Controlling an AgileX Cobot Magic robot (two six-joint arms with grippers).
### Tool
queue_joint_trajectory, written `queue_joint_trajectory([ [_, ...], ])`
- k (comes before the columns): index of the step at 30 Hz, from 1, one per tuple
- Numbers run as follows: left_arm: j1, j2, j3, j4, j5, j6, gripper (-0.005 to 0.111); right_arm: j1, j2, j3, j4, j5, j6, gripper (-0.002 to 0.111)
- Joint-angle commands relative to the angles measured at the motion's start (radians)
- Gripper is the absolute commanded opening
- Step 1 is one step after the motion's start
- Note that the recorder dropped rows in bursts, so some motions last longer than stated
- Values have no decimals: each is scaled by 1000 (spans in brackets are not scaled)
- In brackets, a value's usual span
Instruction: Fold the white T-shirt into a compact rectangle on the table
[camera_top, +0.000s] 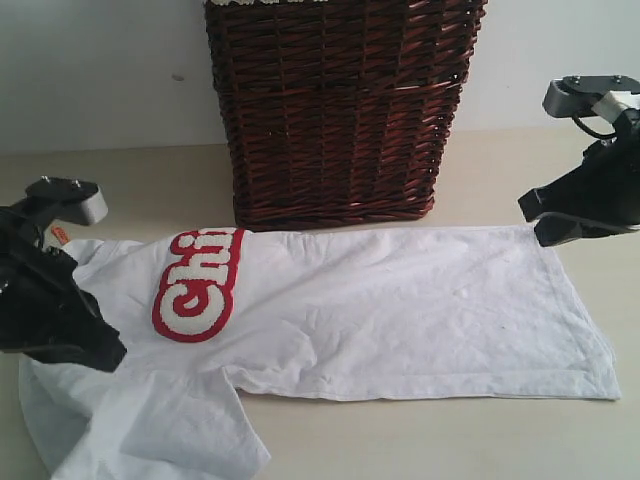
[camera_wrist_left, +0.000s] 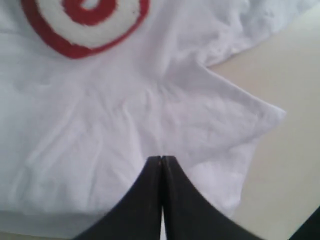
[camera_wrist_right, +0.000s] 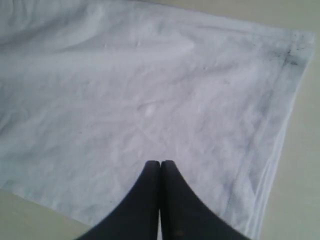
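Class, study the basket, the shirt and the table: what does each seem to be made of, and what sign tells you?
The basket: woven wicker, dark red-brown, slightly glossy; interlaced strands show. The shirt: soft matte white cloth, probably cotton; it wrinkles and has stitched hems. Its lettering: fuzzy, raised white pile edged red. The table: smooth pale beige, perhaps laminate; unclear.

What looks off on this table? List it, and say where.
The shirt lies only half-folded. Its lettering runs off the far edge by the basket, so the word is cut short, and one sleeve juts out on the near side. Grey smudges dirty a hem corner. Nothing looks spilled or torn.
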Motion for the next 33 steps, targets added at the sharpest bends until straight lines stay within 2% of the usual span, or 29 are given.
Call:
queue_joint_trajectory([
  [1, -49, 18, 75, -35, -59, 34, 16, -4, 1, 27, 52, -9, -44, 0],
  [5, -73, 79, 102, -5, -155, -8, 39, -4, 1, 27, 91, -9, -69, 0],
  [8, -69, 133, 102, 160, -300, -196, 41, -4, 1, 27, 93, -11, -71, 0],
  [11, -46, 173, 102, 337, -380, -415, 41, -4, 1, 27, 99, -11, -71, 0],
  [14, -41, 199, 81, 338, -318, -439, 41, -4, 1, 27, 112, -24, -73, 0],
  [17, -55, 212, 47, 331, -200, -420, 41, -4, 1, 27, 135, -39, -90, 0],
  [22, -84, 184, -6, 300, -76, -352, 41, -4, 1, 27, 148, -10, -90, 0],
  [28, -169, 59, -28, 196, -32, -238, 41, -4, 1, 27, 177, 0, -112, 0],
  [31, -249, 0, -3, 171, -9, -185, 41, -4, 1, 27, 181, -2, -112, 0],
  [33, -315, -6, 39, 208, -20, -182, 42, -4, 1, 27, 184, -3, -121, 0],
])
